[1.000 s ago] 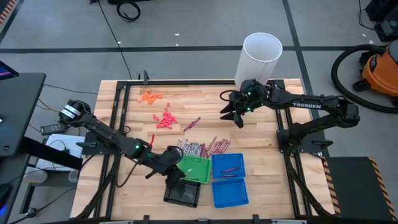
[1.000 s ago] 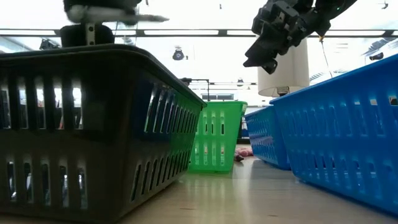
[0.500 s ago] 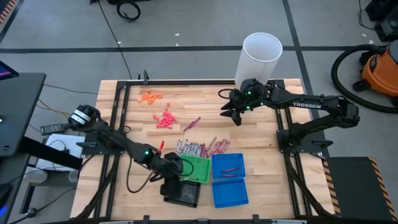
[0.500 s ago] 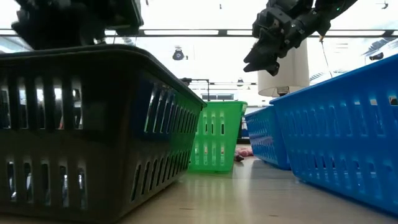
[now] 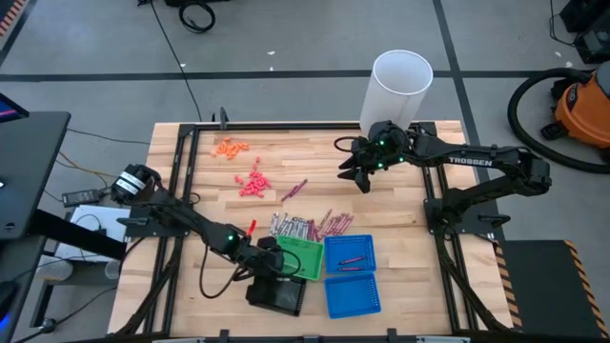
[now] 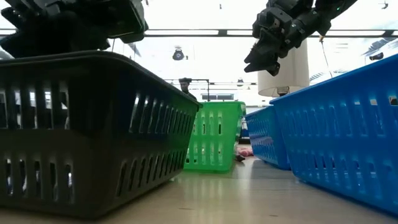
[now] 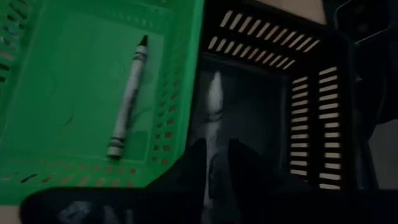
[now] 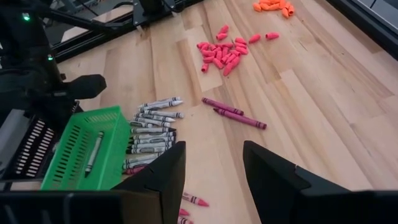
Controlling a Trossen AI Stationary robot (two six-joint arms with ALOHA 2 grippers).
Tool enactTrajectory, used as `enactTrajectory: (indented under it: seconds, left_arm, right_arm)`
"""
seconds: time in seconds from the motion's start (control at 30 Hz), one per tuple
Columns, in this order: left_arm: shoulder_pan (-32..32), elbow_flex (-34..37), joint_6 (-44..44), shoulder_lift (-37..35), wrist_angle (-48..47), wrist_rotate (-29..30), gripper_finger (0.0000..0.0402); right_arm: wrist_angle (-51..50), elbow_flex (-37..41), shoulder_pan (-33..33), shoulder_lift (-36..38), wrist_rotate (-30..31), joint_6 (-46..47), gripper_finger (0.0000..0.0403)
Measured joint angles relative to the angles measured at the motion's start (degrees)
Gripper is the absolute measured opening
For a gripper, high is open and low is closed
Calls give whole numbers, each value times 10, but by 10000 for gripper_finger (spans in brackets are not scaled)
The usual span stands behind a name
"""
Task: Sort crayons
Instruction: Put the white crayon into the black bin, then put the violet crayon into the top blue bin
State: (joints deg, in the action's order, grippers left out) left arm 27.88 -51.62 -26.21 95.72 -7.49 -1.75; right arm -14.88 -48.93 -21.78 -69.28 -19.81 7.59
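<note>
My left gripper hangs over the black tray, slanting down into it. A grey crayon lies in the narrow gap between its fingers, tip toward the tray floor. Another grey crayon lies flat in the green tray. Two maroon crayons lie in the far blue tray; the near blue tray is empty. A pile of grey and maroon crayons lies on the table beyond the trays. My right gripper hovers open over the far right of the table, holding nothing. My left gripper has the grey crayon's rear end between its two fingers, which lie along the crayon and slant down from above. The crayon's front half sticks out over the black tray's floor. Whether the fingers touch it, I cannot tell.
Two maroon crayons lie apart on the bare wood. Coral-pink bits and orange bits sit at the far left. A white cylinder stands past the far edge. The four trays crowd the near middle.
My left gripper has come down and moved toward the near edge, from beside the green tray to over the black tray, rolling its wrist on the way. The black tray has shifted slightly on the table.
</note>
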Motion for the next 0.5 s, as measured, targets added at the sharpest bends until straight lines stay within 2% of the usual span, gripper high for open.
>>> enactTrajectory:
  seconds: [0.13,0.3,0.5]
  left_arm:
    - [0,0,-2,0,14,-10,96]
    - [0,-16,6,-1,14,-10,93]
    - [-7,-49,55,-2,13,-9,89]
  right_arm:
    - [-2,0,0,0,-1,2,169]
    - [-3,0,0,0,0,2,169]
    - [-3,0,0,0,-1,0,169]
